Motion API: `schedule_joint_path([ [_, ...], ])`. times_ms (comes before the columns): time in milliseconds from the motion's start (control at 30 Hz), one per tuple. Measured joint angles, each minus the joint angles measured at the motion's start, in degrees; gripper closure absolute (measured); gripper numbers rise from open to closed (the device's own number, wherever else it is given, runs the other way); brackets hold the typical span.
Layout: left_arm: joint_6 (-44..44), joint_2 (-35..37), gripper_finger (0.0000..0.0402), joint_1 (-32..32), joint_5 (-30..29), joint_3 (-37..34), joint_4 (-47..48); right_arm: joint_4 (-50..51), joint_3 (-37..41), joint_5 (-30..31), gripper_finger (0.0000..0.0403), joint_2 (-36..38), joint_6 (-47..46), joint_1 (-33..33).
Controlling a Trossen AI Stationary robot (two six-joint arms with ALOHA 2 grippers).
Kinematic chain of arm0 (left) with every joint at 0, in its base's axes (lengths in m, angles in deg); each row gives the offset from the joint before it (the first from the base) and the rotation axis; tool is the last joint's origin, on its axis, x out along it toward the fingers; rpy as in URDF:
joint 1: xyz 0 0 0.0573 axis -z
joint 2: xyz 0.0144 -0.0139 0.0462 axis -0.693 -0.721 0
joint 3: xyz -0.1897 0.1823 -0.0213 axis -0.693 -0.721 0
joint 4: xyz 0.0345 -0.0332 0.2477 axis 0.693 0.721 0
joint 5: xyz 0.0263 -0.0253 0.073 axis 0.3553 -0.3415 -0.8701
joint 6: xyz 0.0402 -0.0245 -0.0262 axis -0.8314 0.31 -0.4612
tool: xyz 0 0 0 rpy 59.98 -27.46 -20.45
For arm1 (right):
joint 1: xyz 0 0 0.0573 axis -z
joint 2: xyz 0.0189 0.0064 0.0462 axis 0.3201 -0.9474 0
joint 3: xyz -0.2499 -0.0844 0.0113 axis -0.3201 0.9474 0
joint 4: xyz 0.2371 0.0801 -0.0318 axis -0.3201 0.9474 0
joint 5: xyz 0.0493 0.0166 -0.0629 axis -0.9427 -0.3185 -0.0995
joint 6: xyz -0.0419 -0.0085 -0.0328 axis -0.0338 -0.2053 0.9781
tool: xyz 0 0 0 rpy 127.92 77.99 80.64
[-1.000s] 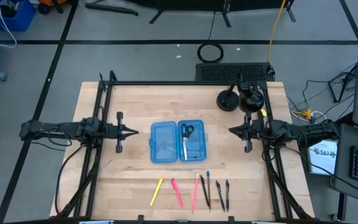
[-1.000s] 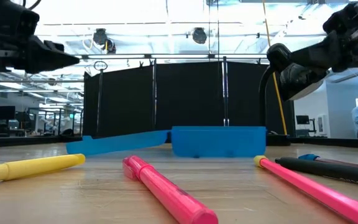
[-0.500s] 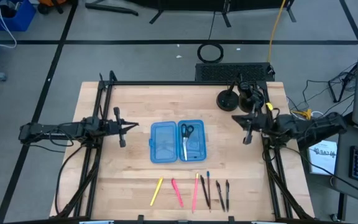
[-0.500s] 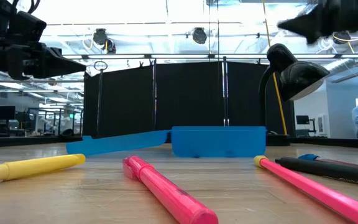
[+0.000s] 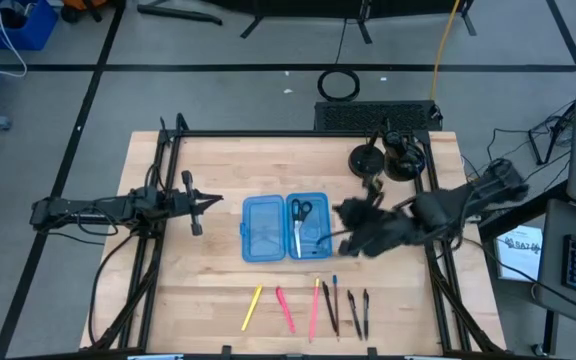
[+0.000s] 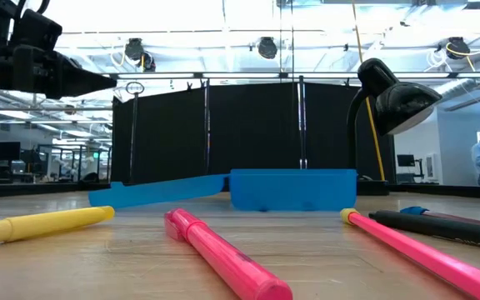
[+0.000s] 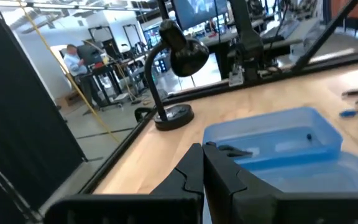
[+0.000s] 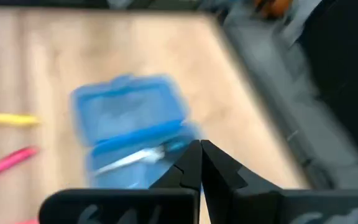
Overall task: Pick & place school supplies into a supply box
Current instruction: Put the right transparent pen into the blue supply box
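Open box (image 5: 285,227) mid-counter, scissors (image 5: 301,210) in its right half; pens (image 5: 315,308) lined along the near edge, awaiting pickup. Right gripper (image 5: 340,237), jaws together, beside box; left gripper (image 5: 216,207) waits, jaws together

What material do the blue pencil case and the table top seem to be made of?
The pencil case looks like translucent light-blue plastic with a smooth, slightly glossy finish; the scissors' handles show over its open top in the left wrist view. The table top appears to be pale wood, probably joined strips, since long grain lines run across it; its finish looks matte.
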State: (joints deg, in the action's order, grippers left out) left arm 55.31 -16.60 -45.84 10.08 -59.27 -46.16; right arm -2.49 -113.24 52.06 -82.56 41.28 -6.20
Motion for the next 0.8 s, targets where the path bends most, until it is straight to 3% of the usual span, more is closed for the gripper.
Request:
schedule_joint_path([
  [133, 4.6, 0.0, 0.0396, 0.0, 0.0, 0.0, 0.0, 7.6, -11.8, -11.7, 0.0403, -10.1, -16.0, -3.1],
  [300, 8.7, 0.0, 0.0396, 0.0, 0.0, 0.0, 0.0, 8.8, -14.4, -22.1, 0.0403, -16.5, -40.1, -8.5],
  [533, 10.3, 0.0, 0.0396, 0.0, 0.0, 0.0, -0.6, 15.4, -11.0, -17.5, 0.0403, -22.0, -77.7, -18.7],
  [600, 10.2, 0.0, 0.0396, 0.0, 0.0, 0.0, -0.6, 15.6, -8.1, -19.5, 0.0403, -23.4, -85.6, -20.6],
  [800, 7.2, 0.0, 0.0396, 0.0, 0.0, 0.0, -4.5, 15.8, 1.4, -26.4, 0.0403, -24.3, -93.7, -22.5],
])
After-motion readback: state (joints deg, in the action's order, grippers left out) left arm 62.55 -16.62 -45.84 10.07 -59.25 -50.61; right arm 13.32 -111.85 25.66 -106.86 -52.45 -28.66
